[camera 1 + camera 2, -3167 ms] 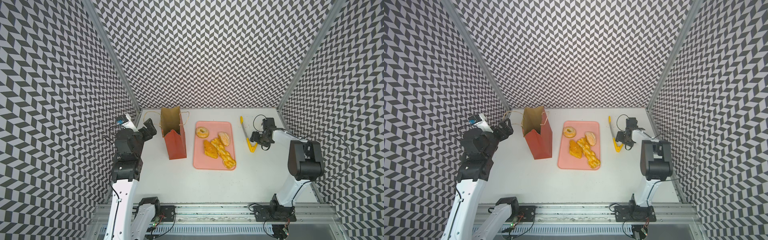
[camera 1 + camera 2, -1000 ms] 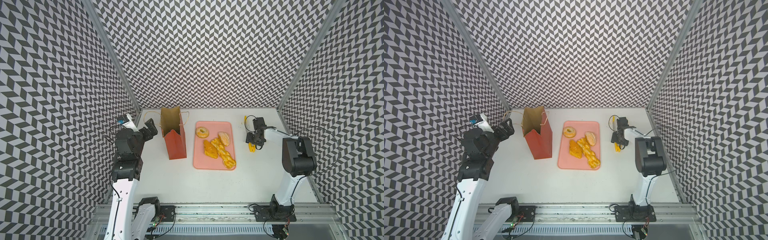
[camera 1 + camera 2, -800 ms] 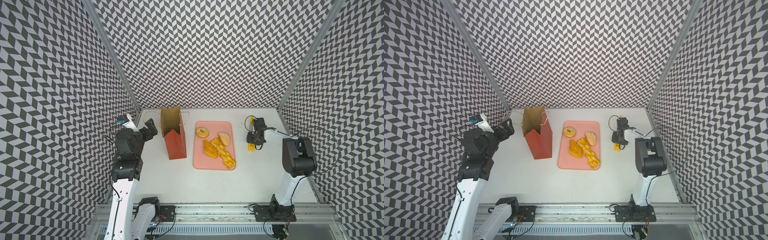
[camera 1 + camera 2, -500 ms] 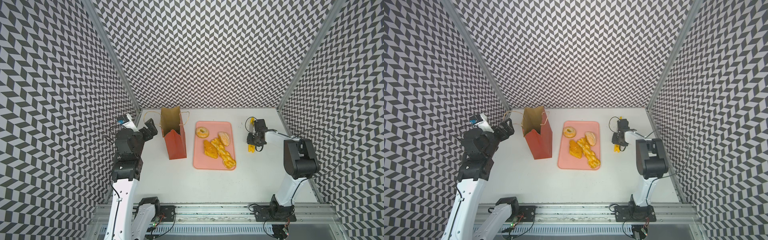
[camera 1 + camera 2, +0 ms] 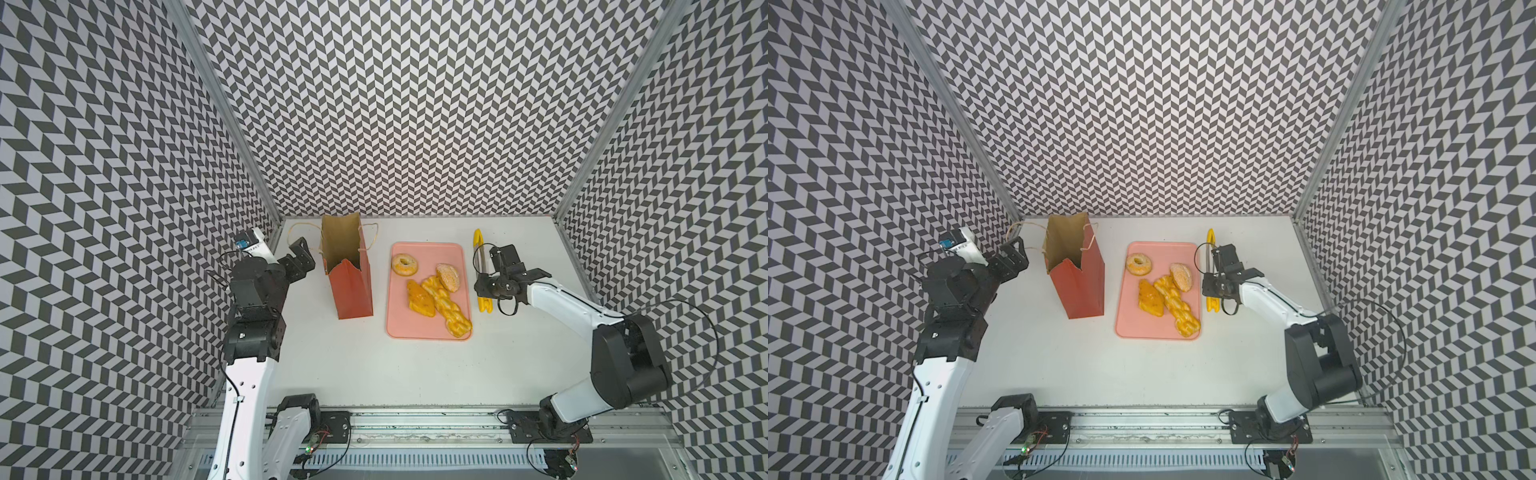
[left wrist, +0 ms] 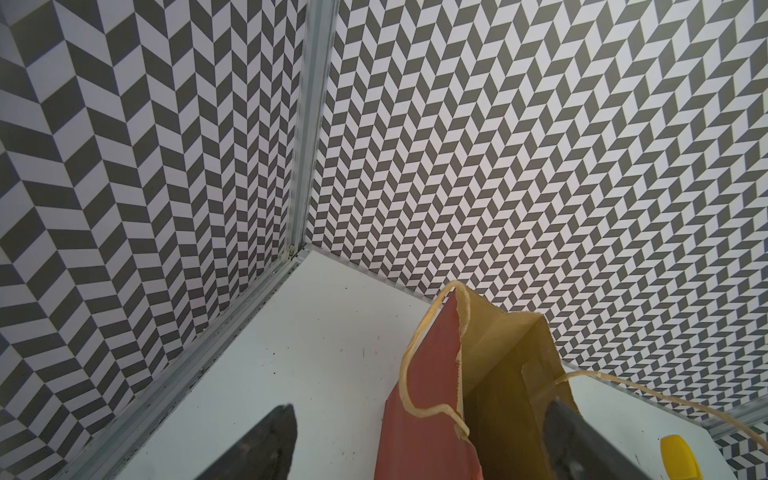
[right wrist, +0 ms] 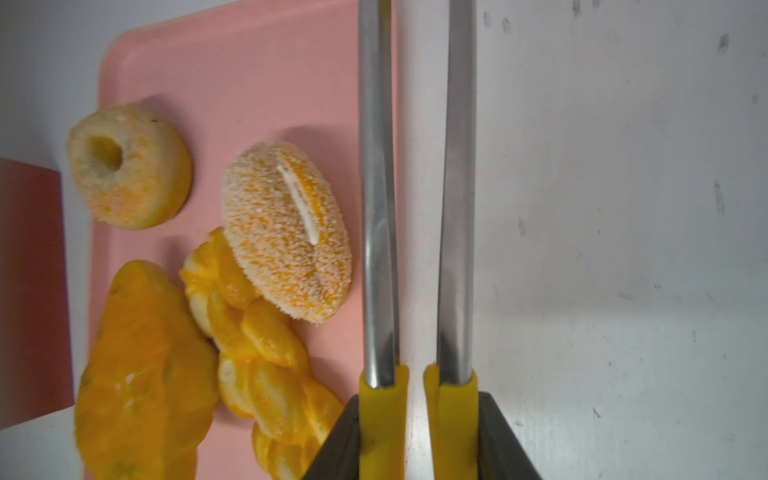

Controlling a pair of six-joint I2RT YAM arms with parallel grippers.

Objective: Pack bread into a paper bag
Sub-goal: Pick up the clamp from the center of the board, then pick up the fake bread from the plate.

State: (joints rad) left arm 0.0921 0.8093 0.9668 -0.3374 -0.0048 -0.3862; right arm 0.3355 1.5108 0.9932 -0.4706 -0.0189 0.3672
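The right tool (image 7: 415,434) pinches tongs (image 7: 374,208) beside the tray (image 7: 249,62) of bread (image 7: 286,232); left tool (image 5: 302,258) spread near paper bag (image 5: 351,286)

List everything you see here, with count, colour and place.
paper bag: one, red-orange outside, brown inside, standing open beside the tray
tray: one, pink, mid-table
ring donut: one, pale yellow, tray's far end
sugared bun: one, orange under white sugar, tray's tongs side
glazed pastry: one, deep orange, tray, bag side of the braided loaf
braided loaf: one, golden, tray, middle to near end
tongs: one, steel with yellow ends, beside the tray opposite the bag
table: one, white, under everything
walls: three, black-and-white chevron, around the table
left gripper: one, black, open and empty beside the bag
right gripper: one, black, shut on the tongs
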